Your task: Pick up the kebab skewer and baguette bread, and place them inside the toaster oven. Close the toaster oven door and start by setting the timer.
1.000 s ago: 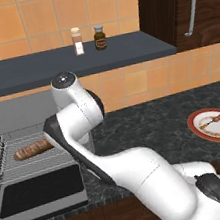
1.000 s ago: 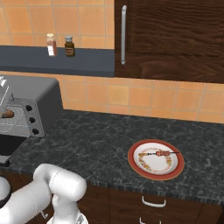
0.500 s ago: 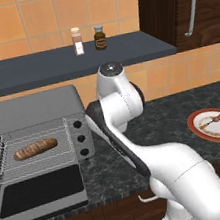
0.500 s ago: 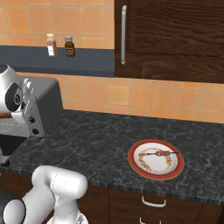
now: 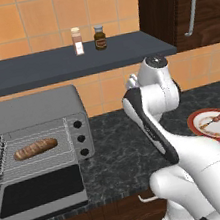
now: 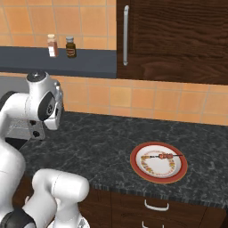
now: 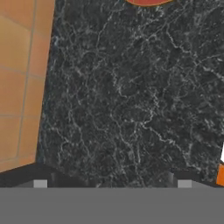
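While claw [image 7: 112, 183] open, empty, kebab skewer [image 6: 163, 156] well apart.

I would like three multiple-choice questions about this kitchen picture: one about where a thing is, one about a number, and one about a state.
1. Where is the baguette bread?
A. On the plate
B. On the wire rack in the toaster oven
C. On the shelf

2. How many dark knobs are on the toaster oven's right panel?
A. One
B. Three
C. Five

3. What is the state of the toaster oven door?
A. Folded down open
B. Shut
C. Removed

Key:
1 B, the baguette bread lies on the rack inside the toaster oven, while the kebab skewer is on the plate.
2 B, three knobs stand in a column.
3 A, the toaster oven door lies flat in front.
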### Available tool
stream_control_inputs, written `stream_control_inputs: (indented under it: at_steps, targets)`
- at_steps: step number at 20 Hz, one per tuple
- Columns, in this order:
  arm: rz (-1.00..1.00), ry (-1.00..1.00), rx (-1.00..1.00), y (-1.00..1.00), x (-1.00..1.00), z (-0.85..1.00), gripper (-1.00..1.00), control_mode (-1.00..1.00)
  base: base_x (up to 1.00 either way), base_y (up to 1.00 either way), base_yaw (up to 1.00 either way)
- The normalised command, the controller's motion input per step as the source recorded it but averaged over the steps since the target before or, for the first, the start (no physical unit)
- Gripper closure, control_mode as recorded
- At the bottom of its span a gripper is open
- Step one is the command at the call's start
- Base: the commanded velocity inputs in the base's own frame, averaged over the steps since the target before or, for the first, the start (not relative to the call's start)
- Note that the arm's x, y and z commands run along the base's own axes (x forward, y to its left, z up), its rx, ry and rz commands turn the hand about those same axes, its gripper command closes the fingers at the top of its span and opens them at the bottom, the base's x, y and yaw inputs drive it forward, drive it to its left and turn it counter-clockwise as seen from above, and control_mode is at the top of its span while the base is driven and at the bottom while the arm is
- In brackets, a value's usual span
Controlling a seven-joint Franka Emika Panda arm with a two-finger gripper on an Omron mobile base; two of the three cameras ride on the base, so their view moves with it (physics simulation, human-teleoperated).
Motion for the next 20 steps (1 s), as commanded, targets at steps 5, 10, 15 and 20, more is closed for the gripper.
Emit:
stream_control_inputs:
  at_steps: [5,10,15,20]
  targets:
    - [0.07,0.02,0.04,-0.98,0.05,0.00,-1.00,-1.00,0.00,0.00,0.00]
    - [0.08,0.03,0.02,-0.92,0.00,0.00,-1.00,-1.00,0.00,0.00,0.00]
    - [0.06,0.03,0.00,-0.92,-0.01,-0.01,-1.00,-1.00,0.00,0.00,0.00]
    - [0.00,0.15,-0.05,-0.76,-0.20,-0.06,-1.00,-1.00,0.00,0.00,0.00]
